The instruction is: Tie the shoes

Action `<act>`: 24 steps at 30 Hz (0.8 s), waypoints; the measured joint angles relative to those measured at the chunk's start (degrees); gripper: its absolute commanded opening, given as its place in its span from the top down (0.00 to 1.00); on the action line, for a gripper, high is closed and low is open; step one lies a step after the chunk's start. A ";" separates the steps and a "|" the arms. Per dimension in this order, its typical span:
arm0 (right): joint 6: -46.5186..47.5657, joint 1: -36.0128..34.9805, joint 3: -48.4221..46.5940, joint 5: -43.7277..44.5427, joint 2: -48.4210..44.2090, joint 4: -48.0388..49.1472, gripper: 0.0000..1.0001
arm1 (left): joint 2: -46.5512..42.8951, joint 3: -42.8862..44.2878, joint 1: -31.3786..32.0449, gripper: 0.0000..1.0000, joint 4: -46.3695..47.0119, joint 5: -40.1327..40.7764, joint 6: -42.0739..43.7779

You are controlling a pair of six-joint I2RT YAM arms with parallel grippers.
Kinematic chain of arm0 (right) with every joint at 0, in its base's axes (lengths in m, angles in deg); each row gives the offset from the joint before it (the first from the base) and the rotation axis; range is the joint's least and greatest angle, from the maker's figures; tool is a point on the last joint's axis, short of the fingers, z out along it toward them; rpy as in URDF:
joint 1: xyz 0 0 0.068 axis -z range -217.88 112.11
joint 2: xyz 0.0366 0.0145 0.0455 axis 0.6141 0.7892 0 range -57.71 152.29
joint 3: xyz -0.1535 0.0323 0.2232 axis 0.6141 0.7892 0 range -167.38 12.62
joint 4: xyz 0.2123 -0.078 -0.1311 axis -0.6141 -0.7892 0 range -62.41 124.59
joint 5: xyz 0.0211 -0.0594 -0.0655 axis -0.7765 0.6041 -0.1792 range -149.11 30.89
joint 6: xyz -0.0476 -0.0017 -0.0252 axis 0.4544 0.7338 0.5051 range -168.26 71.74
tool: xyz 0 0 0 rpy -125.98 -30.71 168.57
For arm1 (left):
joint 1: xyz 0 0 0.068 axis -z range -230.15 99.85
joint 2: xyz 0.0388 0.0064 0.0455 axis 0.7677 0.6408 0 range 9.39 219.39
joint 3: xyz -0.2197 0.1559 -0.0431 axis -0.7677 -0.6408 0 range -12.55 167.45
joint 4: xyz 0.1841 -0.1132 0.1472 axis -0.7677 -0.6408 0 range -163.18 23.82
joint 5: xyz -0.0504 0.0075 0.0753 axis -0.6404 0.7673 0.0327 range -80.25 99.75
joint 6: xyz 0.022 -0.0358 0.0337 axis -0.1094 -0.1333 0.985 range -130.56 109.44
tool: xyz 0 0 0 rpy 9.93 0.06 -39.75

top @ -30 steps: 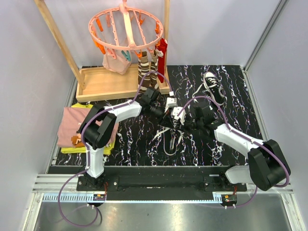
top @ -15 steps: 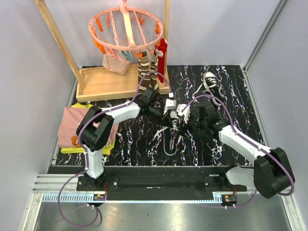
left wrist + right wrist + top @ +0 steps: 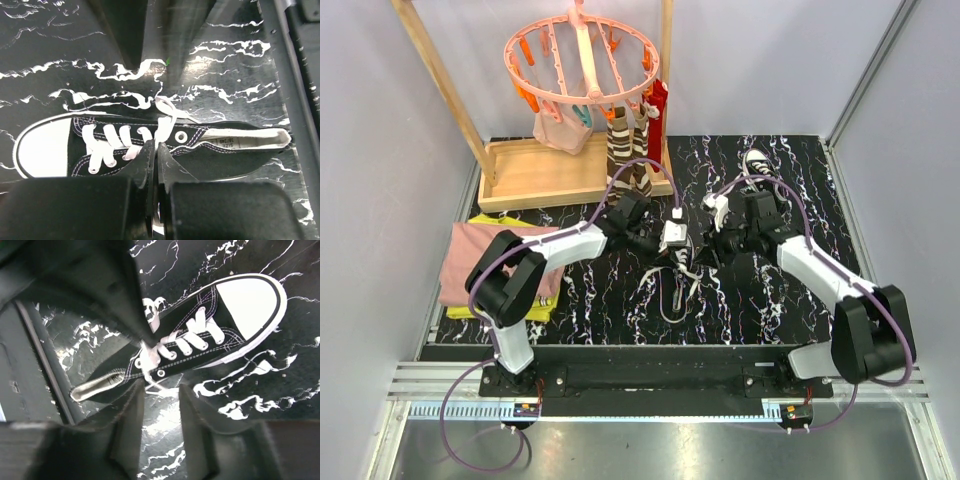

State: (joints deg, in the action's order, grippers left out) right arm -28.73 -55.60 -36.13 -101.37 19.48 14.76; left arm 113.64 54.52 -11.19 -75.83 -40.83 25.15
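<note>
While the left gripper [image 3: 155, 149] is pressed fully closed right over the laces of one shoe [image 3: 115, 145], the right gripper [image 3: 161, 397] hangs by the same shoe's eyelets, fingers partly spread with nothing between them. That shoe lies mid-mat [image 3: 570, 300] between both grippers. The second shoe [image 3: 756, 161] sits toward the far right, partly hidden by the right arm.

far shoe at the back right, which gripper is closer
Right. The right gripper hangs over the near shoe, well short of the far shoe; the left gripper is further left, on the near shoe's other side.
</note>
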 measured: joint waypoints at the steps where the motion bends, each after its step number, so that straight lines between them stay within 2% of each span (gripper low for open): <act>1: -0.96 0.39 -0.76 -0.83 1.27 -0.22 0.72 | -0.59 -0.63 0.39 1.00 0.50 0.92 0.66; 3: -2.75 0.92 -2.16 -2.10 3.63 -0.63 0.76 | -1.60 -1.92 1.05 1.00 2.01 2.49 1.51; 6: -5.01 1.11 -4.00 -3.85 6.60 -1.09 0.76 | -3.17 -4.20 1.77 1.00 4.90 5.11 2.29; 9: -6.91 1.18 -5.77 -5.51 9.49 -1.16 0.79 | -4.15 -6.25 2.08 1.00 8.28 7.74 2.73; 11: -7.91 1.18 -6.73 -6.08 11.04 -1.18 0.84 | -4.52 -7.61 2.23 1.00 10.40 9.05 3.10; 15: -9.99 1.18 -8.76 -7.02 14.64 -1.09 0.86 | -4.83 -9.46 2.47 1.00 14.19 10.93 3.37; 19: -11.80 1.18 -9.49 -7.43 16.65 -1.09 0.85 | -5.42 -12.13 2.78 1.00 19.08 13.05 3.28; 24: -13.66 1.18 -9.88 -8.33 18.16 -1.09 0.78 | -6.54 -15.93 3.87 1.00 25.29 15.52 3.50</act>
State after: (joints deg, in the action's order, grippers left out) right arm -42.39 -54.42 -46.01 -109.70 37.64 13.66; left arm 107.11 38.58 -7.32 -50.54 -25.32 28.64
